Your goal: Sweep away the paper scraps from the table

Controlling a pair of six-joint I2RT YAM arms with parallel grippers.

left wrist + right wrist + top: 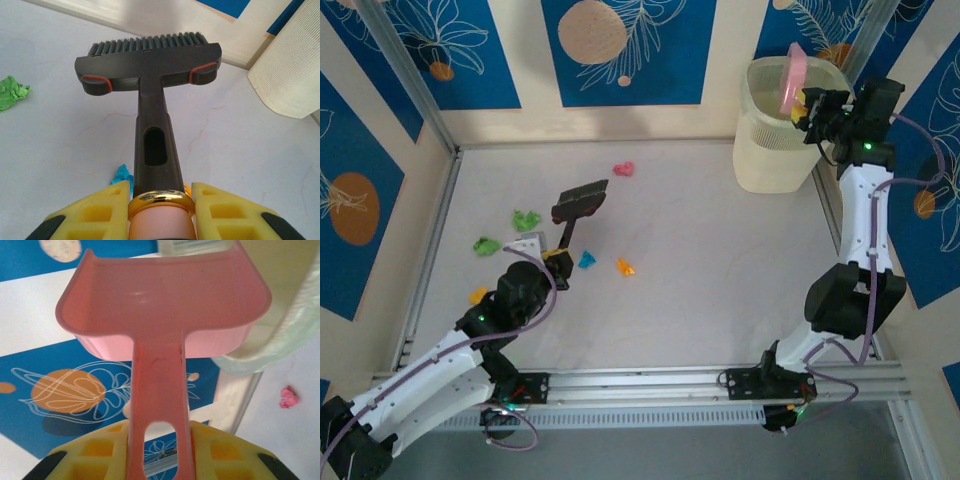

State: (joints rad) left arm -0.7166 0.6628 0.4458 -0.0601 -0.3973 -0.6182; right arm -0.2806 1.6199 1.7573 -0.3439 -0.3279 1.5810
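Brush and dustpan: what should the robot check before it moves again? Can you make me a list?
1. Grip on the brush: ok, the left gripper is shut on its handle.
2. Grip on the dustpan: ok, the right gripper is shut on its handle.
3. Dustpan over the waste bin: ok, it is tipped up at the bin's mouth.
4. Dustpan emptied: cannot tell for sure; the right wrist view shows no bits on it.
5. No paper scraps on the table: not ok; pink, green, blue and orange bits lie there.
6. Bristles touching the table: no.
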